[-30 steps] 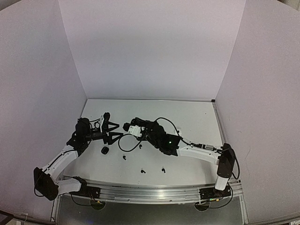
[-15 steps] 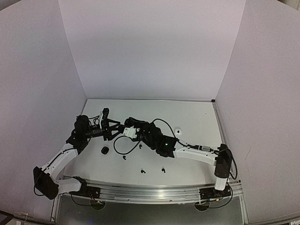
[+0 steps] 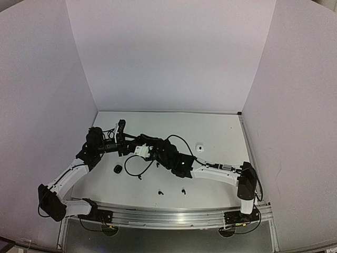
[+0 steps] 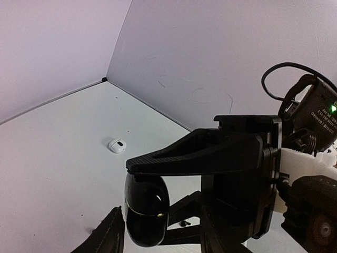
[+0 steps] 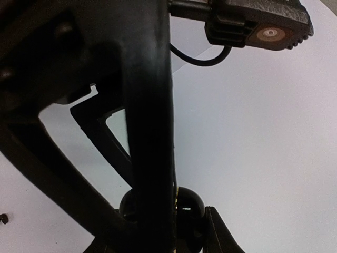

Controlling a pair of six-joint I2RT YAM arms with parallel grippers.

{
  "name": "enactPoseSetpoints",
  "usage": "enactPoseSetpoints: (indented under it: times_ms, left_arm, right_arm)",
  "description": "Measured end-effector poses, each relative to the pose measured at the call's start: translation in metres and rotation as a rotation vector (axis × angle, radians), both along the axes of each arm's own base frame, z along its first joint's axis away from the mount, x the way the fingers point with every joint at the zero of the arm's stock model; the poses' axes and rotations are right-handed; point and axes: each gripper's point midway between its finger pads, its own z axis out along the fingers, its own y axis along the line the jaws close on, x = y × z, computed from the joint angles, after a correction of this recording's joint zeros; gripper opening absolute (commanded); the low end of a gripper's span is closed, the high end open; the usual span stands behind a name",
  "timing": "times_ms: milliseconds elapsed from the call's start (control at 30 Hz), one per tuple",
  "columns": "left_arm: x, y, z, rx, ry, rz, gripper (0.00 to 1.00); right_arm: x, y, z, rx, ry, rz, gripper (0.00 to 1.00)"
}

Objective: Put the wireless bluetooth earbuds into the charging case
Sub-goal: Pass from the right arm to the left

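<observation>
Top external view gives you a white tabletop (image 3: 221, 132) boxed in by 3 plain pale lilac walls (image 3: 168, 52). You have 3 cases. 1 small white rounded case (image 3: 199, 148) and 1 small black rounded case (image 3: 118, 168) lie on the surface, and 1 glossy black oval charging case (image 4: 146, 211) sits between the arms. Your right gripper (image 3: 135, 148) is clamped on that case. Your left gripper (image 3: 127, 143) brackets it with jaws partly apart. 3 tiny black earbuds (image 3: 160, 193) lie scattered near the front edge, outside any case.
</observation>
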Motion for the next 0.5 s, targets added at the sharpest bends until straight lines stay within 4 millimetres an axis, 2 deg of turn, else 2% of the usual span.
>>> enactPoseSetpoints:
  times_ms: [133,233,267,333,400,433,500]
  left_arm:
    - [0.0027,0.0005,-0.0026,0.007,0.010,0.012,0.24]
    - [0.0049,0.0015,-0.0042,0.012,0.013,0.023,0.04]
    - [0.0055,0.0020,-0.0040,0.017,-0.004,0.024,0.01]
    - [0.0061,0.0022,-0.0028,0.019,-0.025,0.024,0.00]
    - [0.0063,0.0023,-0.0026,0.019,-0.027,0.025,0.00]
    - [0.0063,0.0023,-0.0026,0.019,-0.027,0.025,0.00]
    - [0.0063,0.0023,-0.0026,0.019,-0.027,0.025,0.00]
  right_arm:
    - [-0.0031,0.0053,0.0010,0.004,-0.001,0.013,0.04]
    - [-0.0037,0.0058,0.0016,0.007,0.001,0.014,0.03]
    - [-0.0044,0.0064,0.0019,0.011,0.004,0.017,0.03]
    - [-0.0044,0.0067,0.0027,0.015,0.007,0.020,0.03]
    - [-0.0044,0.0068,0.0031,0.016,0.007,0.020,0.11]
    - [-0.0044,0.0067,0.0031,0.015,0.007,0.020,0.21]
    - [-0.0043,0.0067,0.0031,0.018,0.010,0.019,0.50]
